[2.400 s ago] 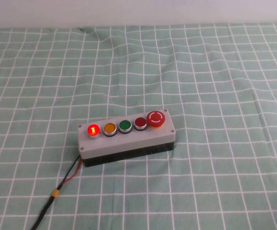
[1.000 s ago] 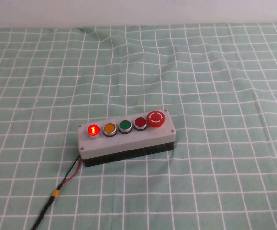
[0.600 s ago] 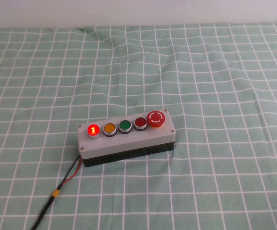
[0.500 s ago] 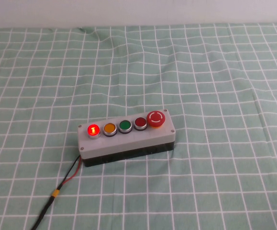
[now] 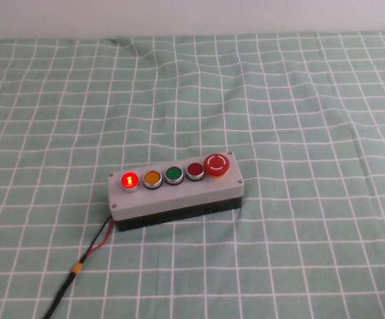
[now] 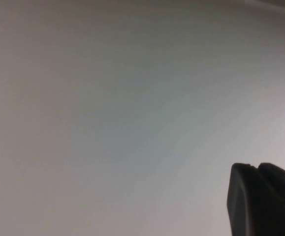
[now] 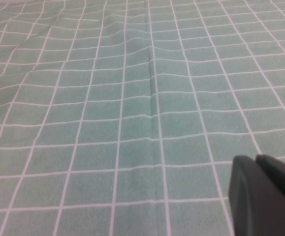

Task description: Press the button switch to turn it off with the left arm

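1. Starting at our left gripper [image 6: 263, 199]: it faces a blank wall, off the high view, holding nothing visible; its opening we cannot tell.
2. Our right gripper [image 7: 265, 194] hangs over bare checked cloth [image 7: 132, 98].
3. The lit red button [image 5: 129, 180] sits leftmost on the switch box [image 5: 179, 193]; our left gripper is moving up and away from it.

Box: grey switch box [image 5: 176, 193] on green checked cloth [image 5: 298, 100]
Buttons: 5 in a row
Lit: left red button [image 5: 130, 180]

Green white-checked tablecloth [image 5: 298, 100], slightly wrinkled, plain pale wall [image 5: 192, 16] behind
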Motion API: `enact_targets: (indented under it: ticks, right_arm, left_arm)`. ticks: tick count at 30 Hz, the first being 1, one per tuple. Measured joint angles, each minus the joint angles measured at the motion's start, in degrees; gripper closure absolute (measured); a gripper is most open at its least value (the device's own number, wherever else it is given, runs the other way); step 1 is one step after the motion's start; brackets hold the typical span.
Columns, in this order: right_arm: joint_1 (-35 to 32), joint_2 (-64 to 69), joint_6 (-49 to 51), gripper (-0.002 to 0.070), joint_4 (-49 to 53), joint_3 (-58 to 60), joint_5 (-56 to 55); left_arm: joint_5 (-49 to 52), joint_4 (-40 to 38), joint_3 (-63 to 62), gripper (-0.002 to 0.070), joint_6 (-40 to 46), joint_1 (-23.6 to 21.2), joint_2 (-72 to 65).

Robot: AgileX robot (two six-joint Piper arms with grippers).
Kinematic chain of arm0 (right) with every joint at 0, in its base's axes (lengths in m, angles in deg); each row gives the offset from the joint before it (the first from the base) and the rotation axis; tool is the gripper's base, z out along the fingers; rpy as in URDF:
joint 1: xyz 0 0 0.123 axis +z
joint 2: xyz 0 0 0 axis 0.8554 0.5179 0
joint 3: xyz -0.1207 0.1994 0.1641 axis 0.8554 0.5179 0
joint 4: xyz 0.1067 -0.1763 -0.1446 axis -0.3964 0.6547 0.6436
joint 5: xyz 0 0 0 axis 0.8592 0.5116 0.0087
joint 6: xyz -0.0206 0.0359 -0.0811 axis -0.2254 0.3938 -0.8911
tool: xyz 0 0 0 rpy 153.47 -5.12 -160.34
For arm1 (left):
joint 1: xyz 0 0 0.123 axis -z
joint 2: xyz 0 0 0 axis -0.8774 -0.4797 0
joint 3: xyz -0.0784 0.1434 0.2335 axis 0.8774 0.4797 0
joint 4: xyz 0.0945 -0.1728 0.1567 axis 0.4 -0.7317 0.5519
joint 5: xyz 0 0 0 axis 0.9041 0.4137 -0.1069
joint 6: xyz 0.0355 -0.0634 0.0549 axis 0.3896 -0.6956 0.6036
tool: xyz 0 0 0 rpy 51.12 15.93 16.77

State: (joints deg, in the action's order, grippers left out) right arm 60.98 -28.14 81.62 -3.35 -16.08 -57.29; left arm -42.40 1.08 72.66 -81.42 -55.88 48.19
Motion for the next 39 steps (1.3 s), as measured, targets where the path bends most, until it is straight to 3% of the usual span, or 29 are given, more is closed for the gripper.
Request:
enact_targets:
  ticks: [8,15,21,39]
  right_arm:
    - [0.0,0.0,0.0,0.0694,0.0,0.0,0.0]
    - [0.0,0.0,0.0,0.0694,0.0,0.0,0.0]
    - [0.0,0.0,0.0,0.0694,0.0,0.0,0.0]
    - [0.0,0.0,0.0,0.0694,0.0,0.0,0.0]
  left_arm:
    - [15.9,0.0,-15.8,0.0678,-0.3,0.0,0.0]
    - [43.1,0.0,-28.3,0.0677,3.0,0.0,-0.8]
    - [61.8,0.0,-34.3,0.0677,3.4,0.0,-9.6]
    - [66.5,-1.1,-34.9,0.0677,3.1,0.0,-15.0]
